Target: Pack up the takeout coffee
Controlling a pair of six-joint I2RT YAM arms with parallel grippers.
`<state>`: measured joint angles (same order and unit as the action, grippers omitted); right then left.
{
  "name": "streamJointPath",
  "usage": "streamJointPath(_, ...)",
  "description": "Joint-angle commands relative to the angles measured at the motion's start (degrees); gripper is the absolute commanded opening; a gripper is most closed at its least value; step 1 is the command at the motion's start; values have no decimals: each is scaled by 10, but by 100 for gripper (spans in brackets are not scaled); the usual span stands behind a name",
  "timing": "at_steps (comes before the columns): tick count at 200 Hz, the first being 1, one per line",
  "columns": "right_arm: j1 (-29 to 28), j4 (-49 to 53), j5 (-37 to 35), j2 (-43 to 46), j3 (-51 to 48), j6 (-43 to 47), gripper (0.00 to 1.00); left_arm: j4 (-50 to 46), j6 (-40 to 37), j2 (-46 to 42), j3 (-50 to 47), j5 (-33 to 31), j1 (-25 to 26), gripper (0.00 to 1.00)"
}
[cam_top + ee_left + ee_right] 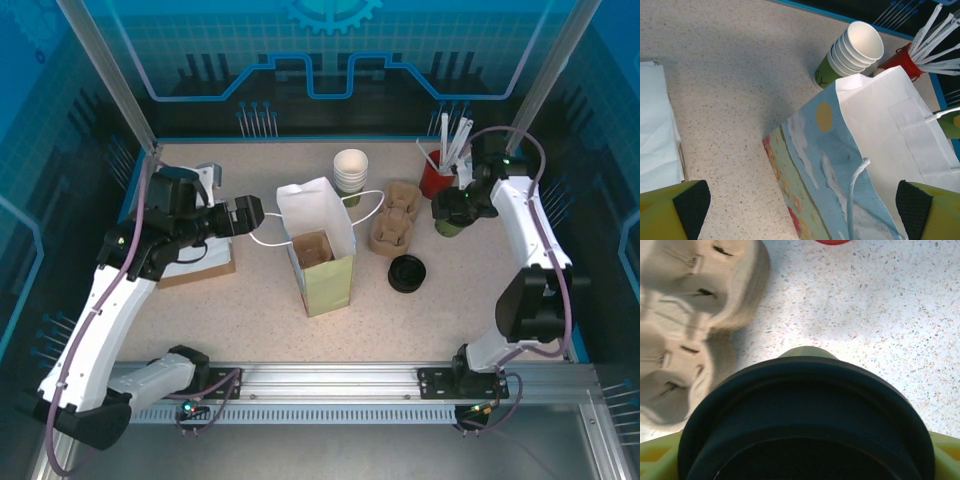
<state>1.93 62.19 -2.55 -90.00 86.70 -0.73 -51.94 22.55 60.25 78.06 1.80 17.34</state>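
Black lid (805, 425): looms closest to the lens at the bottom of the right wrist view, capping an olive-green cup
Takeout coffee (447, 224): at the right of the top frame, about mid-height; whether it rests on the table (230, 310) or is held up off it cannot be told
Right gripper (801, 457): yellow-green fingers stand wide on either side of the lid; whether they press on it or only flank it cannot be told
Paper bag (322, 255): upright in the middle of the top frame, mouth open, white cord handles, printed sides
Left gripper (802, 207): spread wide and holding nothing, black pads in the lower corners of the left wrist view, the bag's side between and beyond them
Cup stack (351, 172): nested lidless cups just above the bag
Cardboard carriers (392, 220): between the bag and the coffee
Loose lids (407, 272): black, lower right of the bag
Red holder (436, 182): just above the coffee, white sticks standing in it
Surface: pale speckled stone-look top with a blue strip along its upper edge
Room: blue-lit panels with a gear motif at the top, aluminium posts slanting in from both upper corners, a metal rail (330, 385) along the bottom
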Motion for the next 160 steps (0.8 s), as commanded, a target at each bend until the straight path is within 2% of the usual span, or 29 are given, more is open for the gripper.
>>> streamJointPath(1, -24, 48, 41, 47, 8, -19, 82, 9, -18, 29, 35, 33, -6, 96)
streamJointPath(76, -96, 144, 73, 132, 148, -61, 80, -66, -185, 218, 200, 90, -5, 89)
streamJointPath(128, -179, 182, 86, 103, 297, -105, 78, -70, -242, 307, 258, 119, -4, 88)
streamJointPath(160, -239, 187, 91, 73, 375, -134, 76, -75, -247, 334, 261, 143, 1, 86)
